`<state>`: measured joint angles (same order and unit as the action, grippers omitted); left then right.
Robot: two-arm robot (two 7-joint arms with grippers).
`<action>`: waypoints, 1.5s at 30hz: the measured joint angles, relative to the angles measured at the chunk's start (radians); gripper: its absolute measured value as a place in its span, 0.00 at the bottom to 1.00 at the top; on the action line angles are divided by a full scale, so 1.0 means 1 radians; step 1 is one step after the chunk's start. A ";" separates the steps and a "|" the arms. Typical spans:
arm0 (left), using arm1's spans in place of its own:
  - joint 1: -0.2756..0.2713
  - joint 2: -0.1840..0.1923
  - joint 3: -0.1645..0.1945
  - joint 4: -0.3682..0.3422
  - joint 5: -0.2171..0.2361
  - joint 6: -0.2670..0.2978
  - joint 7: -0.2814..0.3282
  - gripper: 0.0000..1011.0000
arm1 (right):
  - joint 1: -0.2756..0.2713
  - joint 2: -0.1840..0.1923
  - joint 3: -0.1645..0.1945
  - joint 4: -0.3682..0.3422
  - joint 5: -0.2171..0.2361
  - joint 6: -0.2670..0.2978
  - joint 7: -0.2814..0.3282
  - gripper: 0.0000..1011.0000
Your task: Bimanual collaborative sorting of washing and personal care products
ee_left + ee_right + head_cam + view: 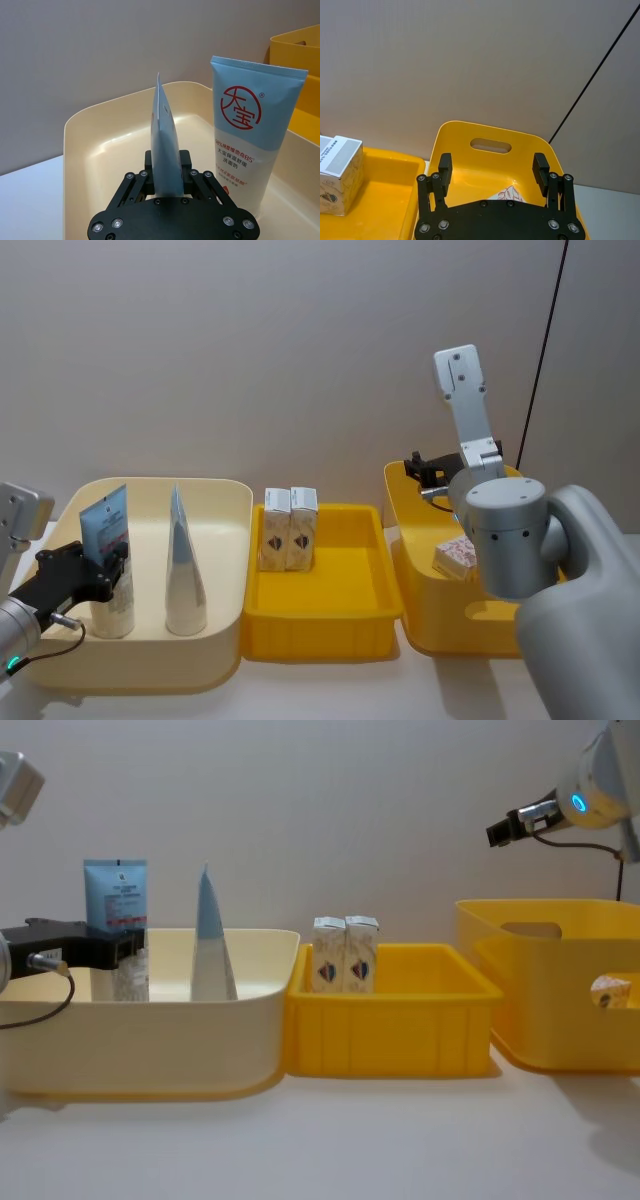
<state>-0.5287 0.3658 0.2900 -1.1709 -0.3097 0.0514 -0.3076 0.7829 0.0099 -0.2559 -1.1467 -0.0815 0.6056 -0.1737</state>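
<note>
White tabletop (350,1140) carries three bins in a row before a plain grey wall (250,340). Nearest on the robot's left, the left gripper (167,167) reaches into the cream bin (150,1040) with its fingers clamped on the lower part of a light-blue squeeze tube (162,135) standing upright, crimped end up. A second tube (252,135) stands upright just beside it in the same bin. In the middle yellow tray (390,1030), two small white cartons (277,525) stand side by side, touching, at the far end. On the right, another carton (455,556) lies in the tall yellow bin (540,1020). Above it hangs the right gripper (492,165), fingers wide apart and holding nothing.
</note>
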 joint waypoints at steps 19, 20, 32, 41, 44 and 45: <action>0.000 0.000 0.000 0.000 0.000 0.000 0.000 0.27 | 0.000 0.000 0.000 0.000 0.000 0.000 0.000 0.99; 0.000 0.000 0.000 0.000 0.000 0.000 0.000 0.27 | 0.000 0.000 0.000 0.000 0.000 0.000 0.000 0.99; 0.000 0.000 -0.005 -0.011 0.003 -0.002 0.001 0.27 | 0.000 0.000 0.000 0.000 0.000 0.000 0.000 0.99; -0.004 0.009 -0.020 -0.073 0.014 -0.019 0.004 0.27 | 0.000 0.000 0.000 0.000 0.000 0.000 0.000 0.99; -0.006 0.013 -0.023 -0.093 0.018 -0.024 0.005 0.27 | 0.000 0.000 0.000 0.000 0.000 0.000 0.000 0.99; -0.006 0.014 -0.025 -0.100 0.019 -0.026 0.005 0.27 | 0.000 0.000 0.000 0.000 0.000 0.000 0.000 0.99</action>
<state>-0.5349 0.3798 0.2653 -1.2706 -0.2903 0.0254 -0.3022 0.7828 0.0099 -0.2559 -1.1468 -0.0815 0.6055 -0.1736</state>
